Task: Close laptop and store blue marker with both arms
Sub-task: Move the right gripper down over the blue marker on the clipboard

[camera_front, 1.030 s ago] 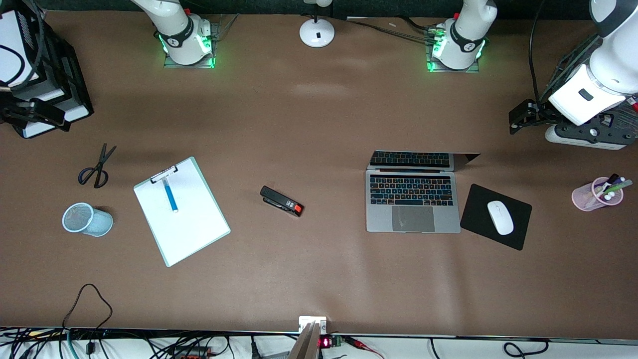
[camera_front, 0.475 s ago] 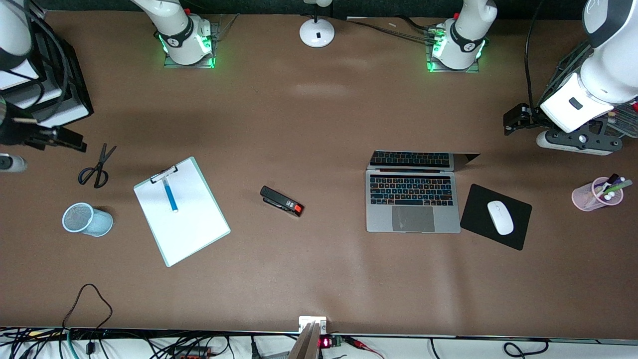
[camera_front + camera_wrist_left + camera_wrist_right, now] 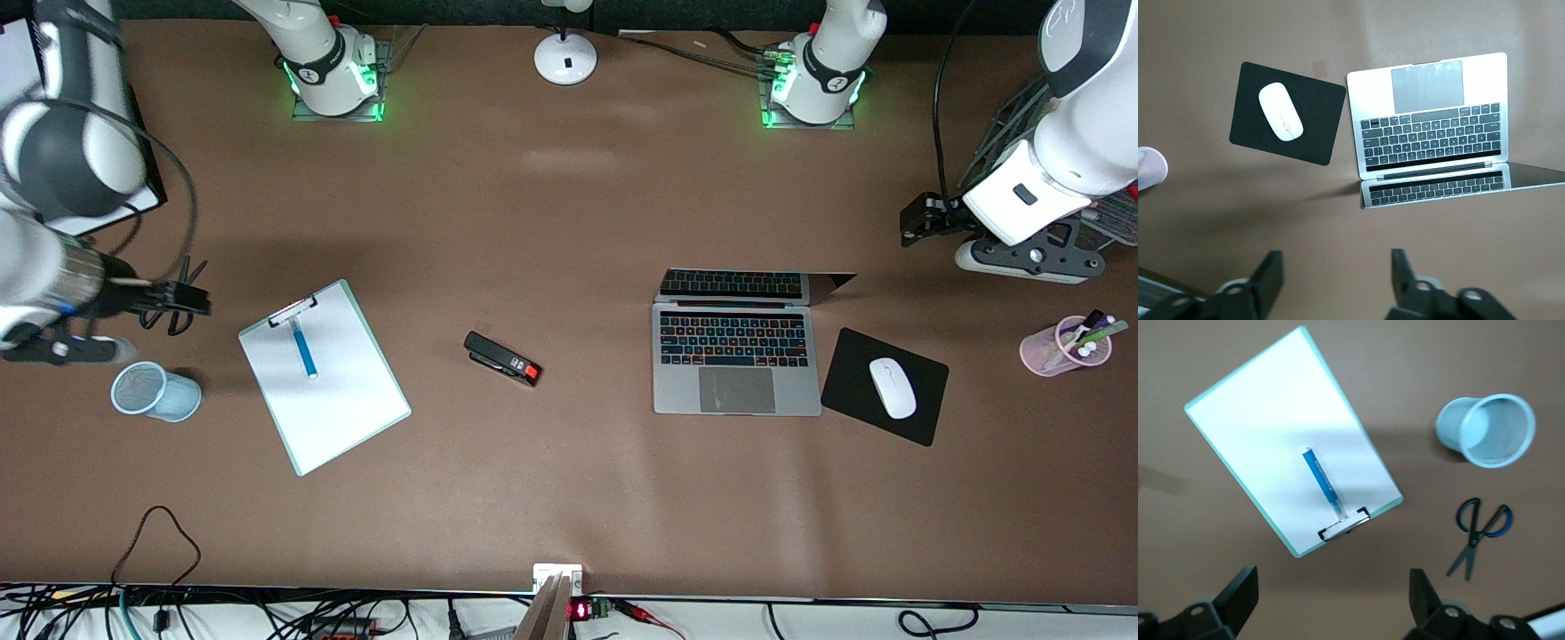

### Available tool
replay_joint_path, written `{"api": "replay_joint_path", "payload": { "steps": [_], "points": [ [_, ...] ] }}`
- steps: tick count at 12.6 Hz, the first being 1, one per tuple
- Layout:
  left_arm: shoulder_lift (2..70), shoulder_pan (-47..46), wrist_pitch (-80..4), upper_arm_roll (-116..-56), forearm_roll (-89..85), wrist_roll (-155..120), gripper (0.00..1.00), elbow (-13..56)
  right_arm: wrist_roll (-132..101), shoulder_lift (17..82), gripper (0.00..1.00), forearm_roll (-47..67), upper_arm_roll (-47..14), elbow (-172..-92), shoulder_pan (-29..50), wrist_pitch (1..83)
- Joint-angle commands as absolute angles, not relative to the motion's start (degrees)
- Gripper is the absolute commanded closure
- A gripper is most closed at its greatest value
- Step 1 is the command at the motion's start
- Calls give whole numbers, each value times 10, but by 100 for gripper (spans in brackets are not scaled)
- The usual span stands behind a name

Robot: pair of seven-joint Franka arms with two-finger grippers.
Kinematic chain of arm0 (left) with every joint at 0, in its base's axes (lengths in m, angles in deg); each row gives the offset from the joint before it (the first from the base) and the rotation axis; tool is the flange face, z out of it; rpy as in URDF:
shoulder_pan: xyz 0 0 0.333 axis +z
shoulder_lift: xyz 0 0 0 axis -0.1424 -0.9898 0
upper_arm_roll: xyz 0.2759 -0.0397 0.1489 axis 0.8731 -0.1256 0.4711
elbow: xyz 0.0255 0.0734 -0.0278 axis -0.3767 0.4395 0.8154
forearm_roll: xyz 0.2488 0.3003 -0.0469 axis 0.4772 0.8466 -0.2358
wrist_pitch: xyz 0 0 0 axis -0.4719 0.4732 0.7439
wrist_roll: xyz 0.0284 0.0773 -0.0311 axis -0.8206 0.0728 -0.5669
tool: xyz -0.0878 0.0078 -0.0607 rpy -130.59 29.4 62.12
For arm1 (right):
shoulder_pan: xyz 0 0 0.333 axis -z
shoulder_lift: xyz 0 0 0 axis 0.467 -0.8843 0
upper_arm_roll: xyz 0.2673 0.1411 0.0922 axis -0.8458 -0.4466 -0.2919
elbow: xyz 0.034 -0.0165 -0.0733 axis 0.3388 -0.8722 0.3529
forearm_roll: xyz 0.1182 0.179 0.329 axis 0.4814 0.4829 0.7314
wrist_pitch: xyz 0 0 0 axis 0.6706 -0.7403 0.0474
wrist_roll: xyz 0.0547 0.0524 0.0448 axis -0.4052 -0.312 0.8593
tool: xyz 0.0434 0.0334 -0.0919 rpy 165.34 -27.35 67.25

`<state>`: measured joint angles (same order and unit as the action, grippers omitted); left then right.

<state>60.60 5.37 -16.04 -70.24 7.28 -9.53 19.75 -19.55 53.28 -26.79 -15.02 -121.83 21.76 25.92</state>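
Observation:
The silver-grey laptop (image 3: 736,356) stands open on the table toward the left arm's end, its screen upright; it also shows in the left wrist view (image 3: 1431,127). The blue marker (image 3: 304,348) lies on the white clipboard (image 3: 338,400) toward the right arm's end, and shows in the right wrist view (image 3: 1321,480). My right gripper (image 3: 191,302) is open and empty in the air over the scissors (image 3: 1478,533), beside the clipboard (image 3: 1271,407). My left gripper (image 3: 916,227) is open and empty, up over bare table beside the laptop's lid.
A black stapler (image 3: 502,358) lies mid-table. A white mouse (image 3: 892,388) sits on a black pad (image 3: 925,418) beside the laptop. A pink cup of pens (image 3: 1067,347) stands at the left arm's end. A light-blue mesh cup (image 3: 156,391) lies near the clipboard.
My right arm has swung in from the table's end and now hangs over the scissors. My left gripper has shifted only slightly. Nothing on the table has moved.

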Motion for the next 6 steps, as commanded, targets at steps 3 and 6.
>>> {"api": "replay_joint_path", "payload": {
  "steps": [3,6],
  "points": [
    [571,49,-128,-702,63,-87,93,153,-152,489,0,-260,-151,-1217,212,292],
    [564,47,-117,-702,65,-88,98,142,-94,453,0,-260,-151,-1220,213,321]
  ]
}}
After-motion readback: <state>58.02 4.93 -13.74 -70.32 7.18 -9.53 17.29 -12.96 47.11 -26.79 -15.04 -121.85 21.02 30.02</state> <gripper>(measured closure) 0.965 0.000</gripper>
